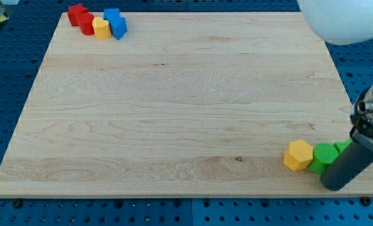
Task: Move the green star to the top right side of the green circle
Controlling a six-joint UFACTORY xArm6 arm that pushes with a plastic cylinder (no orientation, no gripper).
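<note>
Two green blocks (325, 157) sat lower right beside a yellow hexagon (297, 155); our tip (335, 183), gripperless and holding nothing, touched them.

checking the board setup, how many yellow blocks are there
2: one yellow block in the cluster at the view's top left, one yellow block at the view's bottom right beside the green ones. The rod may hide others.
</note>
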